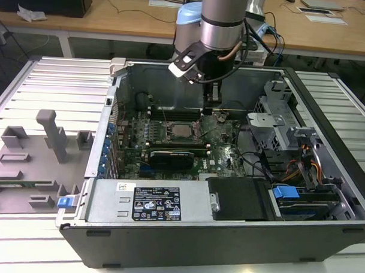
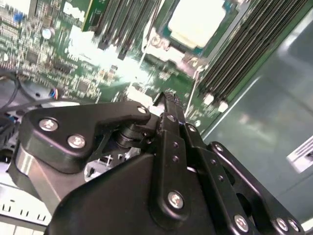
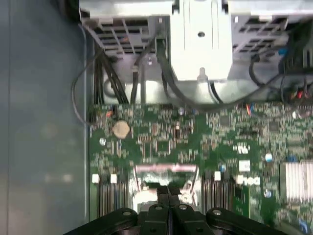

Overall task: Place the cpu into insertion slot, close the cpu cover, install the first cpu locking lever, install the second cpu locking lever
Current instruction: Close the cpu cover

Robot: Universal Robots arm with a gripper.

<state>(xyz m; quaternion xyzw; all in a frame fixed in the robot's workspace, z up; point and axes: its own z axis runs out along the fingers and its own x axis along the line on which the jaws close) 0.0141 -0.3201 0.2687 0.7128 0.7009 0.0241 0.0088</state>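
Note:
The cpu [image 1: 182, 132] lies flat in the insertion slot [image 1: 169, 132] on the green motherboard inside the open computer case. In the second wrist view its pale silvery top [image 2: 195, 22] sits uncovered by the cpu cover [image 2: 166, 48], whose metal frame appears to stand open beside it. My gripper [image 1: 212, 109] hangs just above the board, a little toward the exterior view's right of the socket and behind it. Its black fingers [image 2: 168, 100] are pressed together with nothing between them. In the first wrist view the gripper [image 3: 168, 190] overlaps the socket's edge.
A long black card [image 1: 173, 155] lies in front of the socket. Memory slots [image 2: 234, 58] run beside it. A grey drive cage [image 1: 279, 125] and cable bundles [image 3: 146, 73] crowd one side. The case wall [image 2: 264, 122] is close. Grey fixtures [image 1: 50, 135] stand on the slatted table.

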